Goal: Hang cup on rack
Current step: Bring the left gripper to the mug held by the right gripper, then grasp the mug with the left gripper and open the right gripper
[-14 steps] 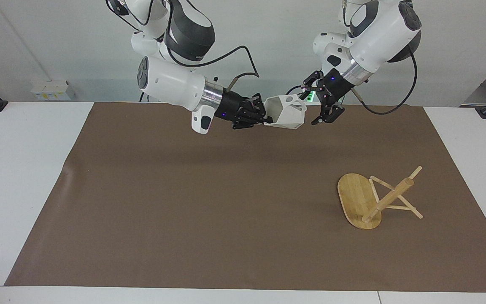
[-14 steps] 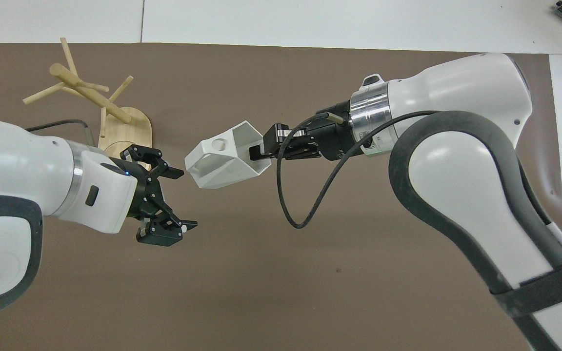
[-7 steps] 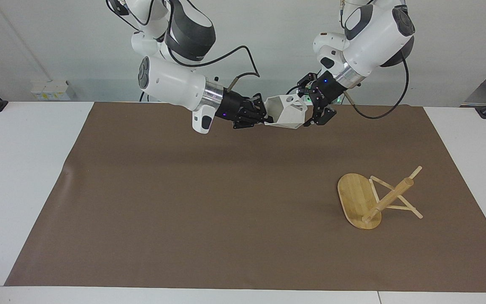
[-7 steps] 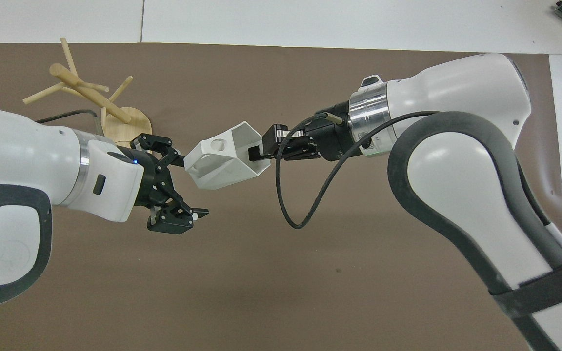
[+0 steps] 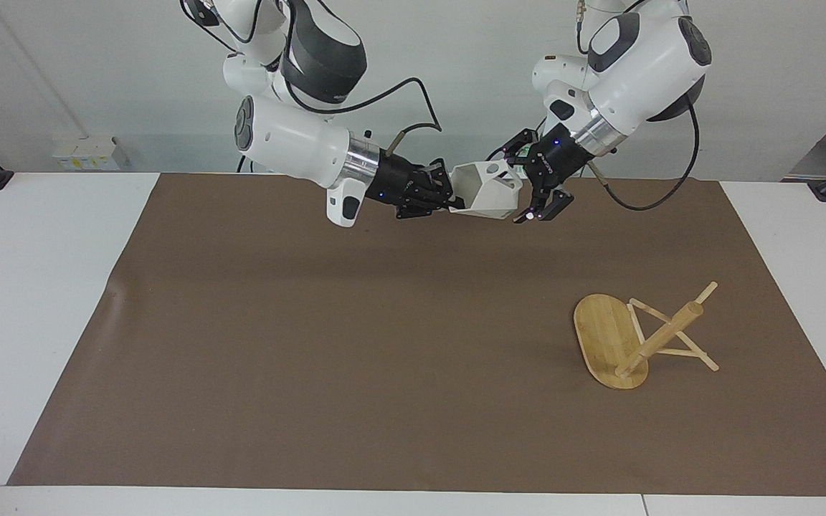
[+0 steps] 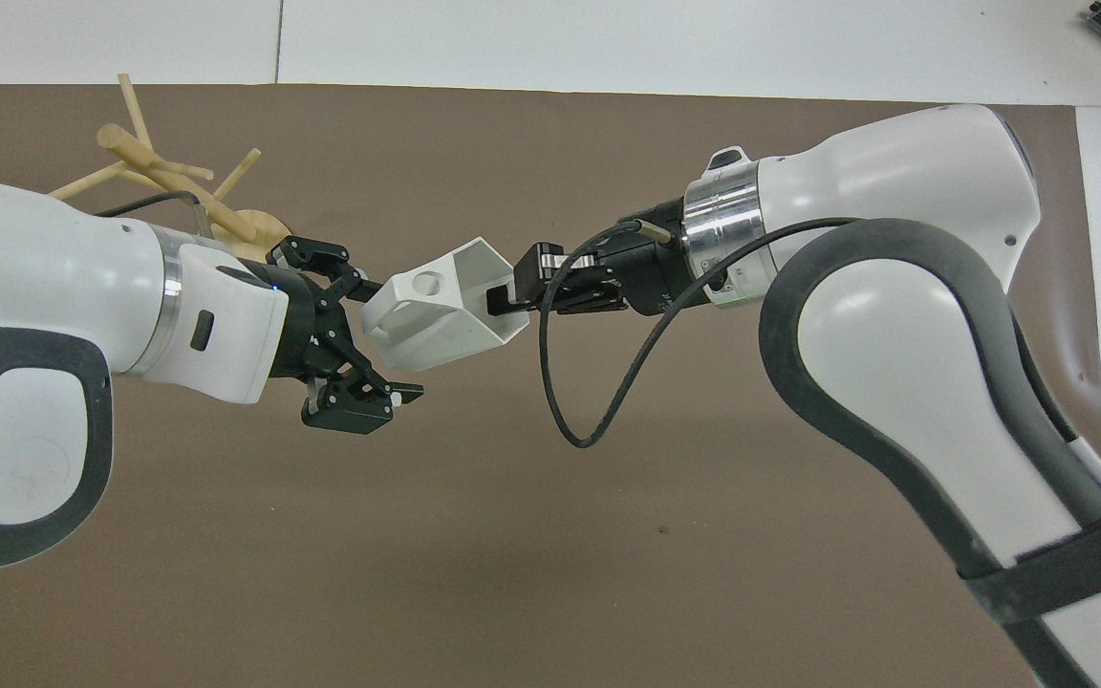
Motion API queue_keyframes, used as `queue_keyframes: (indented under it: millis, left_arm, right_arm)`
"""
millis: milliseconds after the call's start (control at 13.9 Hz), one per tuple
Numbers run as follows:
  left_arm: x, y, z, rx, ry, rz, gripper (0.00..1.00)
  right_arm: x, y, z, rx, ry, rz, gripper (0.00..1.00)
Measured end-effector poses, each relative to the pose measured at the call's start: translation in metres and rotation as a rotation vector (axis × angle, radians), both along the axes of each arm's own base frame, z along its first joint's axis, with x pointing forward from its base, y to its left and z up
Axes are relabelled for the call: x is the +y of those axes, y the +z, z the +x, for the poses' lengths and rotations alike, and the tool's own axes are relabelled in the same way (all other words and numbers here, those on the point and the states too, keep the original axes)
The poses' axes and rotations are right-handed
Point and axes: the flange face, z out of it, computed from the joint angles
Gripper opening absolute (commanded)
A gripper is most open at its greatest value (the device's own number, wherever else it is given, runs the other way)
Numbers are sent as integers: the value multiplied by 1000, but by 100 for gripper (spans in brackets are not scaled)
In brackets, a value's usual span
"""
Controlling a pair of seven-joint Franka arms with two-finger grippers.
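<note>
The white faceted cup (image 5: 486, 193) is held in the air on its side over the brown mat's edge nearest the robots. My right gripper (image 5: 449, 195) is shut on its rim end; it also shows in the overhead view (image 6: 510, 291). The cup (image 6: 441, 325) has its pierced tab handle (image 6: 428, 283) facing up. My left gripper (image 5: 524, 185) is open, its fingers straddling the cup's base end; it also shows in the overhead view (image 6: 386, 339). The bamboo rack (image 5: 628, 340) stands upright on the mat toward the left arm's end.
The brown mat (image 5: 312, 344) covers most of the white table (image 5: 40, 287). In the overhead view the rack (image 6: 154, 172) is partly hidden by my left arm. A black cable (image 6: 570, 382) loops below my right wrist.
My left gripper has moved in from beside the cup until its open fingers stand around the cup's base end. The right gripper and the cup have held still.
</note>
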Motion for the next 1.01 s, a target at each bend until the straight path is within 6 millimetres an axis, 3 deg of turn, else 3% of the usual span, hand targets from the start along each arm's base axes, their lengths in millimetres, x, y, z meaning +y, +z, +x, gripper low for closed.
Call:
queue_keyframes:
  millis: [216, 288, 432, 864, 1008]
  left_arm:
    - [-2, 3, 1, -11, 12, -21, 100]
    - [-3, 3, 1, -13, 13, -22, 89]
    - [-4, 3, 1, -14, 11, -23, 40]
    - [-3, 2, 2, -24, 6, -13, 4]
    - [-3, 2, 2, -25, 6, -12, 0]
  right_arm:
    - [2, 0, -1, 0, 3, 1, 0]
    - [2, 0, -1, 1, -1, 1, 0]
    - [1, 0, 1, 4, -17, 0, 0]
    - [2, -1, 0, 9, -15, -1, 0]
    - [2, -1, 0, 9, -15, -1, 0]
